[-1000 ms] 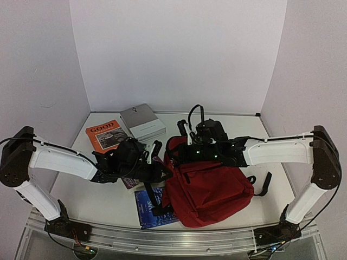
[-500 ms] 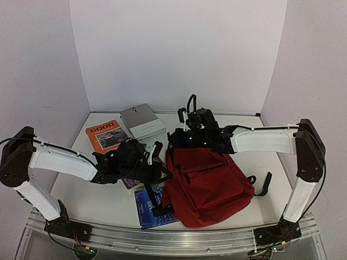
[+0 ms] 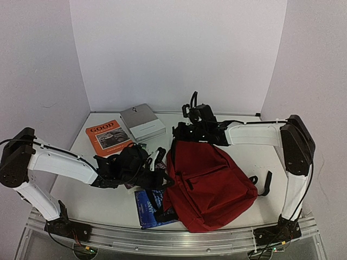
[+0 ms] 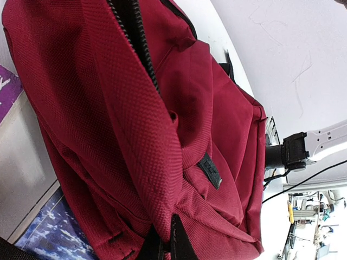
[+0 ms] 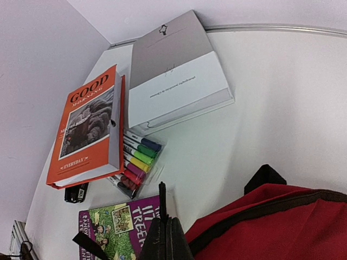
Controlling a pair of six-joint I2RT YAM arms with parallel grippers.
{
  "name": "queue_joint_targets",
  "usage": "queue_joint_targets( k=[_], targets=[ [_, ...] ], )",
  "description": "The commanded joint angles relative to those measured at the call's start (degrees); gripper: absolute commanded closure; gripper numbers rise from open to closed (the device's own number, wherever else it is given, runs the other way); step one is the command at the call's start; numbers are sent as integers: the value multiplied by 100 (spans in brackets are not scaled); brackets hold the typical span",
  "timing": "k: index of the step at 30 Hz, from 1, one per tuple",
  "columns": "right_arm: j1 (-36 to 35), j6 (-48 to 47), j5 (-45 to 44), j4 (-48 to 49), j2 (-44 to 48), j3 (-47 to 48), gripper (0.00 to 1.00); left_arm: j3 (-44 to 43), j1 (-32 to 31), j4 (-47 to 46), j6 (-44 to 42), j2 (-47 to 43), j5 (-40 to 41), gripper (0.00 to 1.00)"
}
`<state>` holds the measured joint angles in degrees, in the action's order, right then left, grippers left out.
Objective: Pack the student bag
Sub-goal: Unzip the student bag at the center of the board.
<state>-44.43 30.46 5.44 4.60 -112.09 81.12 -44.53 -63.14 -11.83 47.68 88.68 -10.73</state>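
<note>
I see nothing packed yet: books (image 5: 87,130) and markers (image 5: 136,161) lie on the counter (image 5: 260,97). My left end effector (image 4: 162,242) clamps bag (image 3: 209,179) fabric; the right end effector (image 5: 167,238) is pinched together at the bag's top.

The red fabric backpack (image 3: 211,184) has black zippers (image 4: 135,38). The flat orange book (image 5: 87,130) shows a grey picture. The thin plastic markers (image 5: 138,160) are blue, green, yellow, purple and red.
</note>
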Motion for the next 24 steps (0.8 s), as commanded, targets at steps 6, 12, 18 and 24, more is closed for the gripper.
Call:
queue_joint_targets(
  k=[6, 12, 18, 24],
  targets=[
    [9, -102, 966, 166, 279, -119, 100, -154, -118, 567, 188, -679, 730, 62],
    [-133, 6, 1409, 181, 662, -636, 100, -133, 589, 305, 414, -1015, 512, 41],
    [-199, 225, 1453, 328, 997, -1077, 100, -778, 1056, 751, -12, -723, -52, 36],
    [-206, 463, 1396, 435, 1192, -1213, 100, -1354, 1218, 1148, -393, -104, -271, 41]
  ],
)
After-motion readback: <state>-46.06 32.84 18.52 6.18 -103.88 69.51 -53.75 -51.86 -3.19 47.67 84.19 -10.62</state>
